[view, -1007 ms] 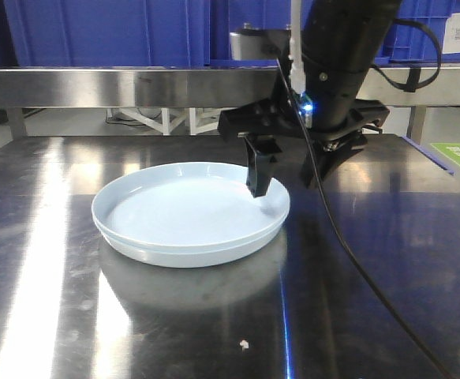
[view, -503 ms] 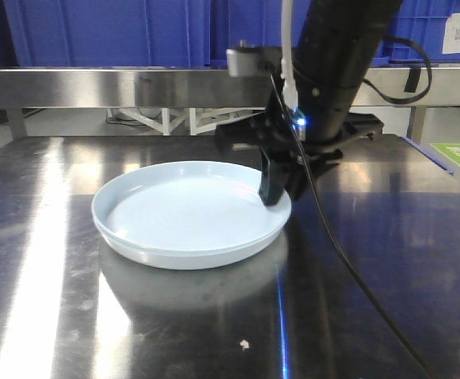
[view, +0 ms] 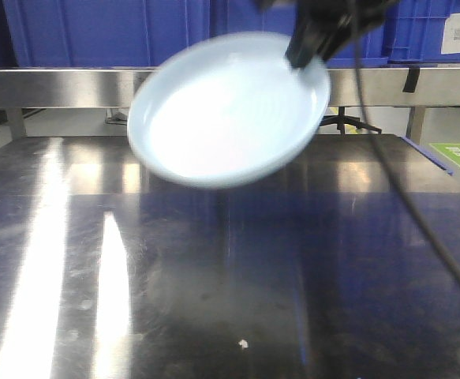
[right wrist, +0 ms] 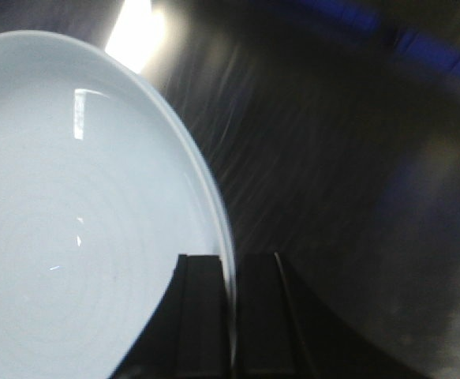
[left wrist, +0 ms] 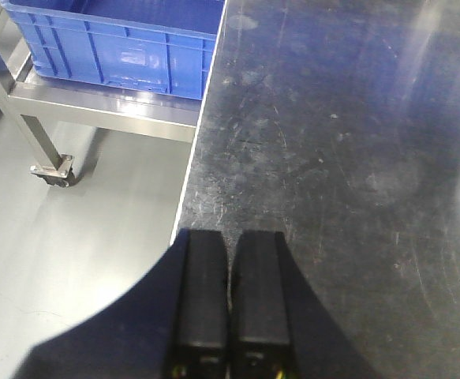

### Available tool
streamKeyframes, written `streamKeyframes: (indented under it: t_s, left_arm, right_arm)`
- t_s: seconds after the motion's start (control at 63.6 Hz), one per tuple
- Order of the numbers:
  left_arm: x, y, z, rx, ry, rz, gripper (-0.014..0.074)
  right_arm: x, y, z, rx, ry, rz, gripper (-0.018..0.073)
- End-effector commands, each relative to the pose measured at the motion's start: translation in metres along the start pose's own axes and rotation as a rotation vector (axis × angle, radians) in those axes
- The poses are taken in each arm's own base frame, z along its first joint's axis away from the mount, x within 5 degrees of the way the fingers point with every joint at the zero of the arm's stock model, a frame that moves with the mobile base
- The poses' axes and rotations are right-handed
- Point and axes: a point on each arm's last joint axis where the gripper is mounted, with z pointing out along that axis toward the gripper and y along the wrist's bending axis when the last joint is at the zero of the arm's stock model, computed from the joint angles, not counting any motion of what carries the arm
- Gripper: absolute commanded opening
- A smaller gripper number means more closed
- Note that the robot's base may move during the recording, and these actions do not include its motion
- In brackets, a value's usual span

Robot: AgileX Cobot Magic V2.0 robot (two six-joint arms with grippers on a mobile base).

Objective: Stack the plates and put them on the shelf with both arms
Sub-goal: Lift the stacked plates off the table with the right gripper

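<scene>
A pale bluish-white plate (view: pixel 226 110) hangs tilted and blurred above the dark steel tabletop (view: pixel 214 276), in front of the shelf rail (view: pixel 56 85). Whether two plates are stacked there I cannot tell. My right gripper (view: pixel 308 51) is shut on its upper right rim. In the right wrist view the plate (right wrist: pixel 72 221) fills the left side, and its rim runs between the right gripper's (right wrist: pixel 231 260) fingers. My left gripper (left wrist: pixel 230 237) is shut on nothing, low over the left edge of the tabletop (left wrist: pixel 356 158); it does not show in the front view.
Blue crates (view: pixel 95 31) stand on the shelf behind the plate. A black cable (view: pixel 403 197) hangs from the right arm down across the table's right side. Left of the table, a blue crate (left wrist: pixel 111 39) sits on a wheeled steel rack over grey floor.
The right gripper closed on the plate's right rim, then lifted it off the table, up and slightly right, tilting it toward the camera. The tabletop where it lay is now bare.
</scene>
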Motion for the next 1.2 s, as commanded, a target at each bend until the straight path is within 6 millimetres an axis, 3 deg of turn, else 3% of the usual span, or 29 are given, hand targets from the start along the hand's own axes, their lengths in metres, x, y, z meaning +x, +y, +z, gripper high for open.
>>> streamKeyframes:
  t_s: [0.0, 0.22, 0.692, 0.96, 1.18]
  left_arm:
    - [-0.014, -0.002, -0.004, 0.021, -0.087, -0.008, 0.0096]
    - [-0.014, -0.002, -0.004, 0.021, -0.087, -0.008, 0.0096]
    - [-0.014, -0.002, -0.004, 0.021, -0.087, -0.008, 0.0096]
    - [-0.014, -0.002, -0.004, 0.021, -0.087, -0.008, 0.0096]
    - [-0.014, -0.002, -0.004, 0.021, -0.087, -0.008, 0.0096]
  right_arm:
    - [-0.015, -0.019, -0.043, 0.027, -0.204, 0.029, 0.0057]
    - [0.026, -0.059, -0.083, 0.138, -0.252, 0.135, 0.0057]
    - [0.131, -0.077, -0.151, 0.294, -0.337, 0.281, 0.0057]
    - [0.162, -0.077, -0.168, 0.366, -0.399, 0.336, 0.0057]
    - [0.165, -0.076, -0.169, 0.366, -0.405, 0.335, 0.0057]
